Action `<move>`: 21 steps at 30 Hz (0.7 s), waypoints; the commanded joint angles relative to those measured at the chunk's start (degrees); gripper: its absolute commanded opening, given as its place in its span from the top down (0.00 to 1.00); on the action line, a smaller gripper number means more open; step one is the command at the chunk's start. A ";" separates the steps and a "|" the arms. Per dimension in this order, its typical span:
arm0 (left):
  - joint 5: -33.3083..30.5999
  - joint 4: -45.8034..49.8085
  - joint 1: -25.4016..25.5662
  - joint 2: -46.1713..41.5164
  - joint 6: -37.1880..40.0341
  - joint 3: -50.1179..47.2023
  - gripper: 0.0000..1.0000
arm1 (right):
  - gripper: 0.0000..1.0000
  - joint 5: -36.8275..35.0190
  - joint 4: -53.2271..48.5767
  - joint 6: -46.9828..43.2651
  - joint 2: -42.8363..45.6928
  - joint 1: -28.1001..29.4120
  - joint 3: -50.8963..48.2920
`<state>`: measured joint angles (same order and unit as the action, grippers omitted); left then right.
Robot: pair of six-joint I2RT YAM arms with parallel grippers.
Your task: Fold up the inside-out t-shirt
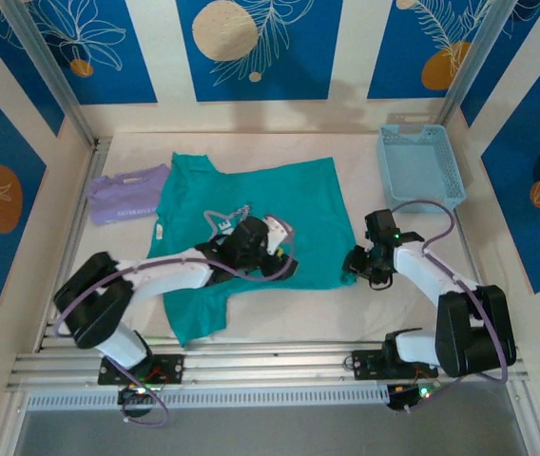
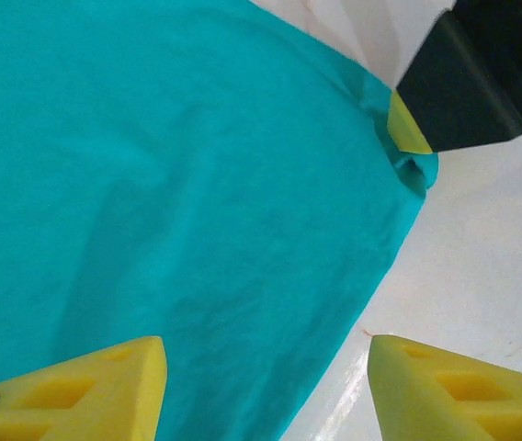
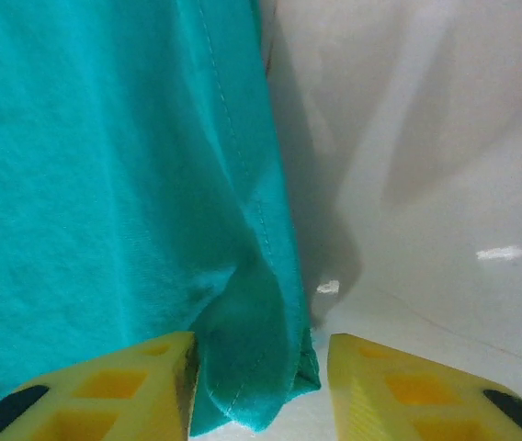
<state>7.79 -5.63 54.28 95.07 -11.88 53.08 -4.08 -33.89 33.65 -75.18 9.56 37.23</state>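
four yellow fingers point(image 2: 86, 386), one t-shirt point(image 1: 251, 195), one basket point(image 1: 413, 132).

1. No lettering can be read anywhere;
2. lavender garment point(image 1: 127, 198): a dark line of print across its front, too small to make out;
3. t-shirt point(image 1: 251, 204): a small pale tag point(image 1: 159, 231) at its left edge, its marking illegible.

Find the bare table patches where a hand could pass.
Free: the table between the teal t-shirt and the blue basket, and the near strip along the metal rail. Crowded: left rear, where the lavender garment meets the t-shirt.
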 commanded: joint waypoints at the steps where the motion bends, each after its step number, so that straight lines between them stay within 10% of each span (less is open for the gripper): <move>1: -0.27 -3.66 3.86 5.20 5.29 4.51 0.41 | 0.69 3.28 2.52 1.18 -1.03 0.24 -1.03; 6: -1.74 -3.54 8.79 13.81 10.23 10.59 0.41 | 0.93 3.62 2.41 0.18 0.17 0.02 0.32; 14: -7.02 -4.76 10.76 21.82 15.19 16.26 0.43 | 0.95 5.23 -2.70 -2.86 5.29 -0.78 2.23; 21: -8.02 -8.83 10.59 22.36 16.36 13.29 0.79 | 0.95 10.52 -3.66 -4.71 5.75 -3.23 3.84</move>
<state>1.28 -12.99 65.14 115.81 3.25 68.03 -0.05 -35.40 30.46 -70.39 6.61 38.39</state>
